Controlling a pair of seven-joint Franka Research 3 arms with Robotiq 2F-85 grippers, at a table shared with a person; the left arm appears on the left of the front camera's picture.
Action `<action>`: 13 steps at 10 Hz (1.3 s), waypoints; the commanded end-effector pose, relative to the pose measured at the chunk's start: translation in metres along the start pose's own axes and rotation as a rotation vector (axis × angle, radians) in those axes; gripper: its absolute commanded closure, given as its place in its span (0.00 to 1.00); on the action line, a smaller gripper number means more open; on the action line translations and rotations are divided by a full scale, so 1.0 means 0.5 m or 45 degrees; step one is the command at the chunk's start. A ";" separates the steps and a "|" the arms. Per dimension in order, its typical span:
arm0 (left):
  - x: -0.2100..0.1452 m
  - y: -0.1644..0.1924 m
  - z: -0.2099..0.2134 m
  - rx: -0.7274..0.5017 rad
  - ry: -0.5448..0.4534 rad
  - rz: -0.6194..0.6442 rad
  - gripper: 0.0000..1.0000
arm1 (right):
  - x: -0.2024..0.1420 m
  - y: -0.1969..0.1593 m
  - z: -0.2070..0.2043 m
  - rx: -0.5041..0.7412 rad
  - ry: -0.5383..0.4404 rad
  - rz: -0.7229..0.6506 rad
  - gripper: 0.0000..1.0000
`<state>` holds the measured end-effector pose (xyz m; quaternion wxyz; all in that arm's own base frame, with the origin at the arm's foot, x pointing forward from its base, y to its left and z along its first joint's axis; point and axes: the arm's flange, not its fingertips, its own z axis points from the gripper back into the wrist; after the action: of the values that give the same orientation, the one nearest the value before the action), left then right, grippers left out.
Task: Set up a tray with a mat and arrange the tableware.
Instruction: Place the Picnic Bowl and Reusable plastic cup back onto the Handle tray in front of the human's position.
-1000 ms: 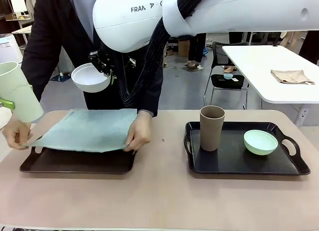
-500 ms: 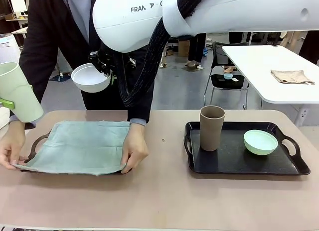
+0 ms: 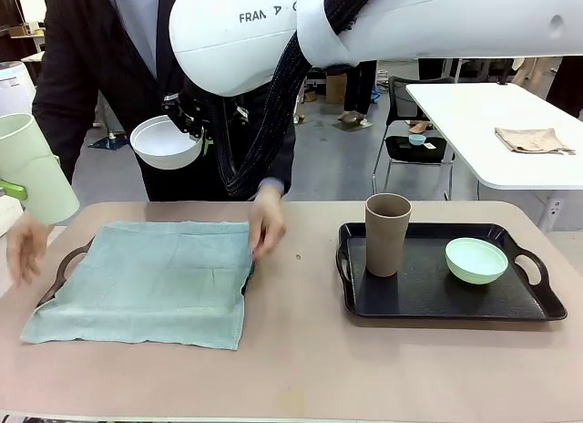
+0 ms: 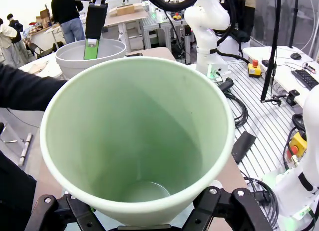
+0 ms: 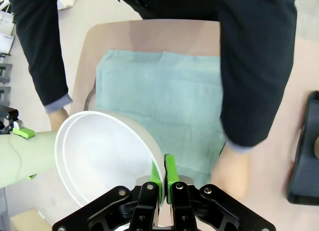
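The mat [image 3: 150, 282] lies over the left tray [image 3: 68, 263] near the table's left edge, its near edge spilling onto the table. The person's hands [image 3: 267, 224] rest at its sides.

The left claw [image 3: 13, 190] is clamped wide around the pale green cup [image 3: 36, 168], raised above the left edge. The right claw [image 5: 163, 178] pinches the rim of the white bowl [image 3: 166, 142], high over the far edge. The tan-brown cup [image 3: 387, 233] and mint green bowl [image 3: 475, 260] wait on the right tray [image 3: 428, 291].

Risks, as I judge them:
- The thin rim pinch could let the bowl swing or slip.
- The draped mat hides the tray's lip, so a cup set there may tip.
- Lowering now could strike the person's hands.

The right wrist view shows the pads meeting on the rim and a dark sleeve across the mat. The left wrist view shows the cup's empty inside. The front view shows the held cup and bowl raised.
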<state>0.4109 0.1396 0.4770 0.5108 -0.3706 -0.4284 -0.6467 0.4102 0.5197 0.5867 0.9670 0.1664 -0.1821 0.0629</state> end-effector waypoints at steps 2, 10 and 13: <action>0.008 0.000 0.004 0.005 0.005 -0.021 1.00 | 0.000 0.002 -0.002 -0.002 -0.017 0.002 1.00; 0.008 0.000 0.004 0.005 0.005 -0.021 1.00 | 0.000 0.002 -0.002 -0.002 -0.017 0.002 1.00; 0.008 0.000 0.004 0.005 0.005 -0.021 1.00 | 0.000 0.002 -0.002 -0.002 -0.017 0.002 1.00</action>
<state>0.4109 0.1396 0.4770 0.5108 -0.3706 -0.4284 -0.6467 0.4102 0.5197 0.5867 0.9670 0.1664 -0.1821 0.0629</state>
